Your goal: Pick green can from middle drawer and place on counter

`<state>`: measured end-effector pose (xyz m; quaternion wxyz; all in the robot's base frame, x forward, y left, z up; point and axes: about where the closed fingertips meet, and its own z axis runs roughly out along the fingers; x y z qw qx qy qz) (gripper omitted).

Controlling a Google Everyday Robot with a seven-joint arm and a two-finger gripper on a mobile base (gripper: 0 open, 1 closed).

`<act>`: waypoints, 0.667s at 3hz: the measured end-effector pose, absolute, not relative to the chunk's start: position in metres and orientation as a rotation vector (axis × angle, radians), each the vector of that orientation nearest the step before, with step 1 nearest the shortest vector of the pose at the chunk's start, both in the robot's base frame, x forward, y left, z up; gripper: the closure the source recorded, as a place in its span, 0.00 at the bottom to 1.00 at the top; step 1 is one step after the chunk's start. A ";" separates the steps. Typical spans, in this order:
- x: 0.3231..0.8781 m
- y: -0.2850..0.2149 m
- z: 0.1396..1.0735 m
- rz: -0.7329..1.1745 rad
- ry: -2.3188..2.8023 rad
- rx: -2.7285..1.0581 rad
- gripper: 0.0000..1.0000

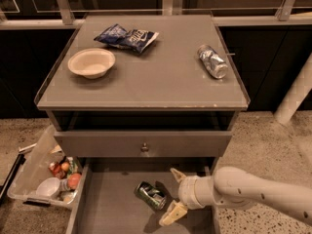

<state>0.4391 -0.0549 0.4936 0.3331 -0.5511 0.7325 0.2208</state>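
The green can (150, 195) lies on its side on the grey floor of the open middle drawer (109, 208) at the bottom of the view. My gripper (174, 194) is inside the drawer just right of the can, open, with one pale finger (177, 174) above and one finger (171, 214) below, apart from the can. The white arm reaches in from the right. The counter (156, 77) is the grey cabinet top above.
On the counter stand a cream bowl (91, 62), a blue snack bag (126, 36) and a crinkled silver-blue can (213, 61). A closed drawer front with a knob (144, 147) sits above the open drawer. A clear bin of items (46, 177) is on the floor at left.
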 end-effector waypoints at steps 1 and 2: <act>0.446 -0.049 0.459 0.582 1.932 -1.396 0.00; 0.463 -0.041 0.433 0.542 1.942 -1.344 0.00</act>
